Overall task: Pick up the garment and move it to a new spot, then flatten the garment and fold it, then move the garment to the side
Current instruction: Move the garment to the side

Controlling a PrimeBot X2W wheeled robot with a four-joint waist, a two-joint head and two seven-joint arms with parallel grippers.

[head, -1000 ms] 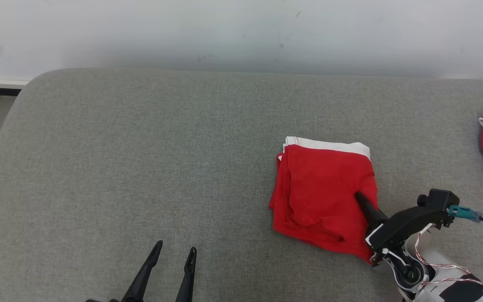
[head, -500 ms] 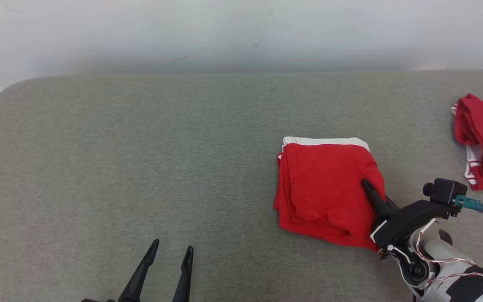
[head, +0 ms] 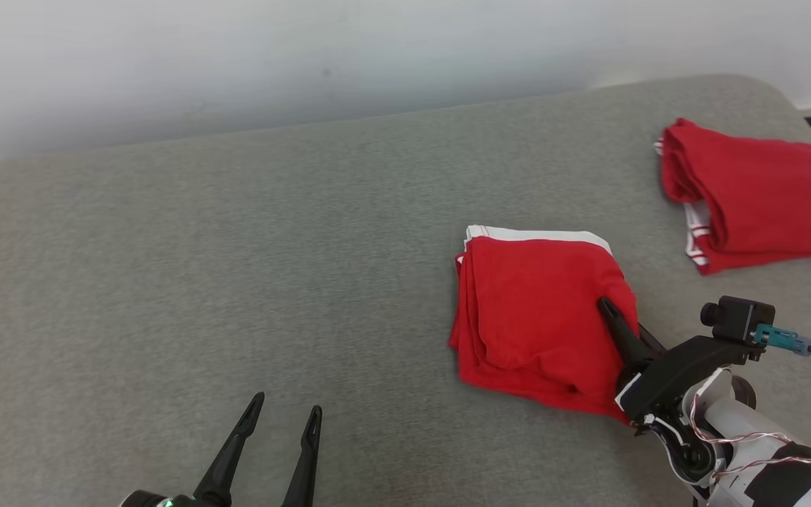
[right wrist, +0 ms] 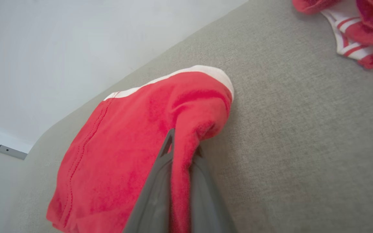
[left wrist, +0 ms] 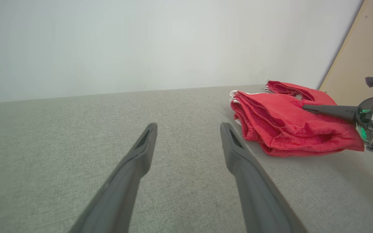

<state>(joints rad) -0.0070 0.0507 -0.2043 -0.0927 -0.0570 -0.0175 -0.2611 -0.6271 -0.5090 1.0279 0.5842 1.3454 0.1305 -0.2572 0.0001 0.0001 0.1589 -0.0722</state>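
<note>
A: While the left gripper idles nearest, jaws released, how should the side move go?
B: Right gripper: jaws clenched on the near-right edge of the garment. Drag low and slow so layers stay stacked.
A: Garment condition?
B: Red, folded square, white waistband at far edge, on the grey fabric surface; second red garment lies beyond, well apart

The left gripper hangs over the grey cushion with its fingers spread wide. To its right lies the folded red garment, with the right gripper pinching its right edge.
</note>
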